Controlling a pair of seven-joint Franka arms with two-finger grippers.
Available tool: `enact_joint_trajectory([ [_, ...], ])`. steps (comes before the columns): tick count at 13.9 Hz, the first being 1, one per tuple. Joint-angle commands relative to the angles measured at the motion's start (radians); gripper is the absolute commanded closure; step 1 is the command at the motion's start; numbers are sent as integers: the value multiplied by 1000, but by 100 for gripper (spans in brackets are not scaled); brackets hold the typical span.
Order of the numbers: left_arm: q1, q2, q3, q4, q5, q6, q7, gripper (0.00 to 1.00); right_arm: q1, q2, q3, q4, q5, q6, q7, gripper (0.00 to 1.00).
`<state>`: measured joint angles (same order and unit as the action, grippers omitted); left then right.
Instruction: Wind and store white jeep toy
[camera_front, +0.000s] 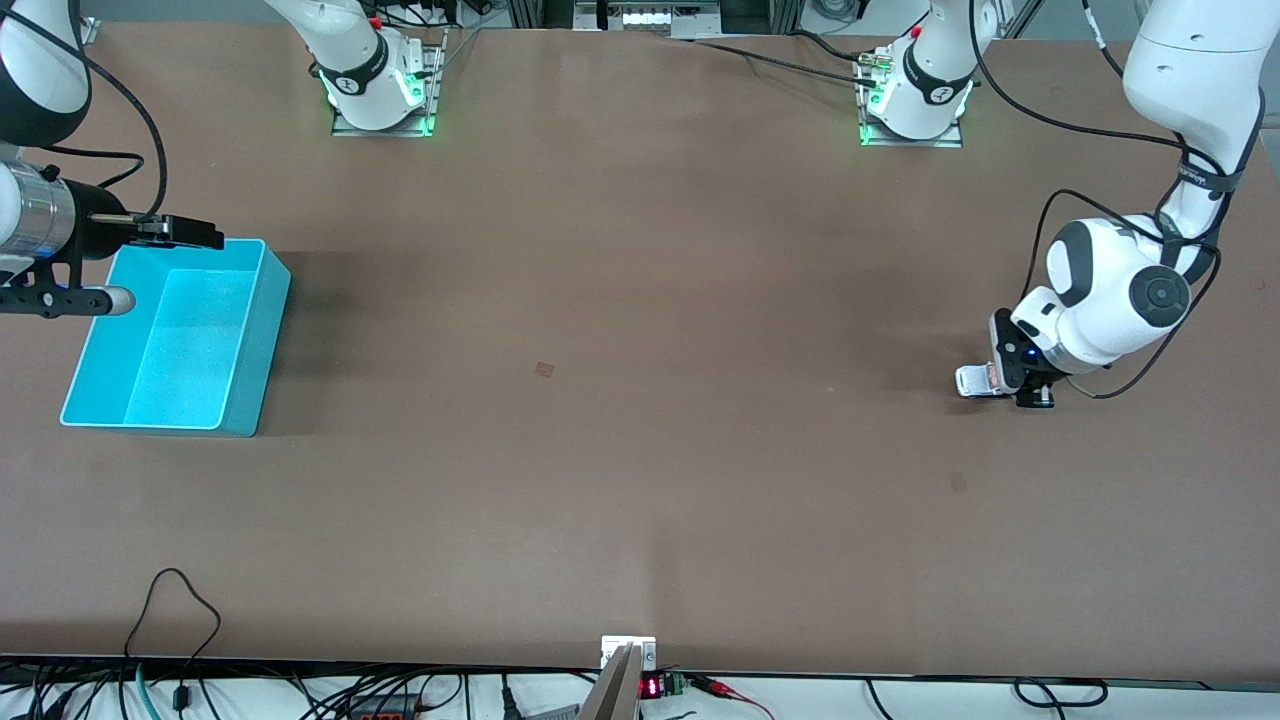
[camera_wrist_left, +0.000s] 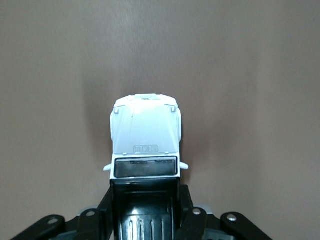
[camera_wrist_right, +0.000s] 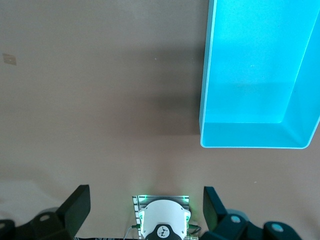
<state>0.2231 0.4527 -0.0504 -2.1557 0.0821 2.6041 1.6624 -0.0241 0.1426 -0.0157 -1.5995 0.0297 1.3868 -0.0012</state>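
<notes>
The white jeep toy (camera_wrist_left: 145, 132) points its white hood away from the wrist, and its black roof sits between the fingers. My left gripper (camera_wrist_left: 146, 200) is shut on the toy's sides. In the front view the white jeep toy (camera_front: 972, 381) is low at the table toward the left arm's end, held by the left gripper (camera_front: 1012, 388). I cannot tell whether its wheels touch the table. My right gripper (camera_front: 205, 235) hovers open over the corner of the turquoise bin (camera_front: 250, 330). In the right wrist view the right gripper (camera_wrist_right: 145, 200) holds nothing, and the bin (camera_wrist_right: 210, 100) is empty.
The bin stands at the right arm's end of the brown table. Two small tan patches (camera_front: 544, 369) (camera_front: 958, 482) mark the tabletop. The arms' bases (camera_front: 380, 95) (camera_front: 915, 105) stand along the edge farthest from the front camera. Cables (camera_front: 180, 600) lie at the nearest edge.
</notes>
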Motion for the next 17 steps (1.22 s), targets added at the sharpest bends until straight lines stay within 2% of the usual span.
enact_joint_trajectory([
  [1,45,57,-3,30,27,5,51,97,-5,3,3,12,15,-17,-2,0],
  [10,150,80,-5,31,27,5,86,97,-5,3,3,9,15,-19,-2,0],
  [17,185,81,-5,33,28,5,86,95,-7,3,2,9,15,-20,-2,0],
])
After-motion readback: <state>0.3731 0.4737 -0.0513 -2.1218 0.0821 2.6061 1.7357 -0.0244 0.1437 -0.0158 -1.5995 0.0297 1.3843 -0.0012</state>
